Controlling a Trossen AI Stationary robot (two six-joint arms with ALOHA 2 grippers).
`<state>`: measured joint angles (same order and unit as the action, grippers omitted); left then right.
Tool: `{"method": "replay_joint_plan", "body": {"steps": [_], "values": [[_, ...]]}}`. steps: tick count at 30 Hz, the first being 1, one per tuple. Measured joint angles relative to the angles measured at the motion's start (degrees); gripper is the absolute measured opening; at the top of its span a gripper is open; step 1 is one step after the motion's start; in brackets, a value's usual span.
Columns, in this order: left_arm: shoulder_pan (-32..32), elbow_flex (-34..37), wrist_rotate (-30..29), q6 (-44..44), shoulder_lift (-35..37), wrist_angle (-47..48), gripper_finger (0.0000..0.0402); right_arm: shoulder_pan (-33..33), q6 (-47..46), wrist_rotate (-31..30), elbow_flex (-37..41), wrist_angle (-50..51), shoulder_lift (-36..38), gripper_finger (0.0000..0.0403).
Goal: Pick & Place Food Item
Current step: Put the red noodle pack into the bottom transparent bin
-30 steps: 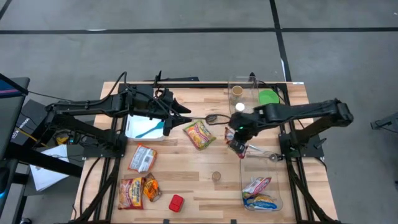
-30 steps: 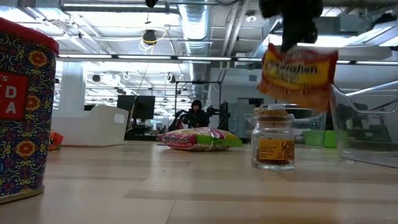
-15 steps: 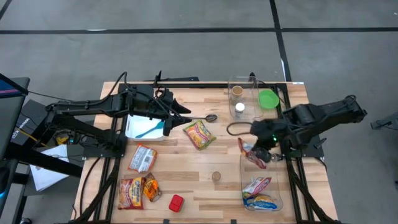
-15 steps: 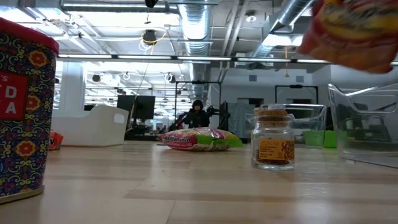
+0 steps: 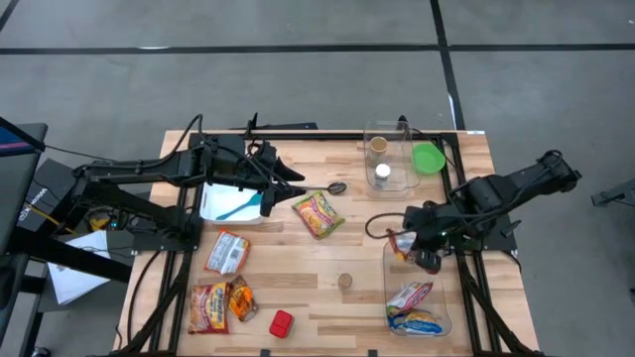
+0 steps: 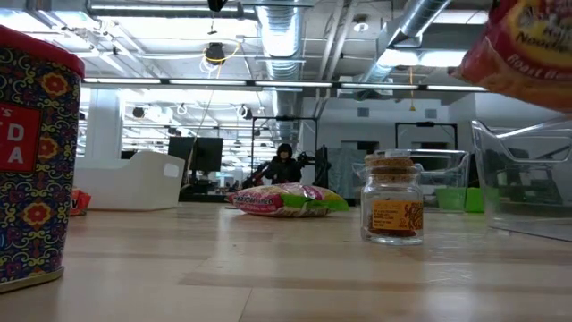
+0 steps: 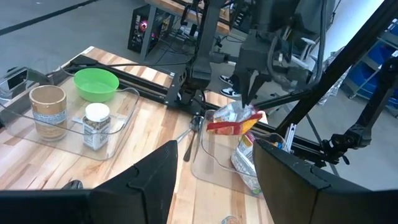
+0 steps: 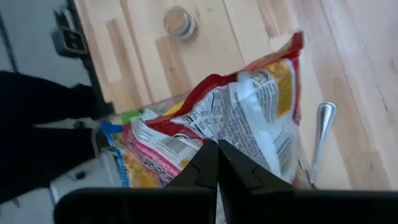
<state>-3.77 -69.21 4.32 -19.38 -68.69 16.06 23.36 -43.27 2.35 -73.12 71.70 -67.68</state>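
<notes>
1. My right tool [image 5: 412, 243] is clamped on the top edge of a red noodle packet [image 5: 402, 243], its fingers pinched tight together on the wrapper.
2. The packet hangs in the air above the far end of the clear bin [image 5: 437, 319] on the right side of the counter [image 5: 317, 288]; the right wrist view shows its printed back [image 8: 249, 124] dangling over the bin.
3. Two more packets [image 5: 412, 307] lie in the near part of that bin.
4. A metal spoon [image 8: 316, 134] lies just beside the bin's far end.
5. My left tool [image 5: 283, 178] waits over the far-left part of the counter, beside the white tub [image 5: 230, 206], its fingers apart and holding nothing.
6. A yellow-green noodle packet [image 5: 317, 213] lies near the counter's middle, and a small corked jar [image 5: 345, 282] stands nearer, well apart from it.
7. At the near-left lie three more packets [image 5: 223, 283] and a red tin [image 5: 282, 323].
8. A second clear tray [image 5: 389, 159] at the far right holds two jars, with a green bowl [image 5: 429, 157] beside them.
</notes>
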Motion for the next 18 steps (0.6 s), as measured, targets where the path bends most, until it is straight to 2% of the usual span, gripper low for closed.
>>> {"method": "replay_joint_plan", "body": {"steps": [11, 18], "values": [[0.0, 0.0, 0.84, -0.39, 0.0, 0.02, 0.0204, 3.11, 0.21, -2.33, 0.19, 0.12, -0.67, 0.0], [0.0, 0.0, 2.81, -0.42, 0.0, 0.01, 0.0204, 5.42, -0.07, -2.59, 5.19, -3.27, -0.67, 0.0]]}}
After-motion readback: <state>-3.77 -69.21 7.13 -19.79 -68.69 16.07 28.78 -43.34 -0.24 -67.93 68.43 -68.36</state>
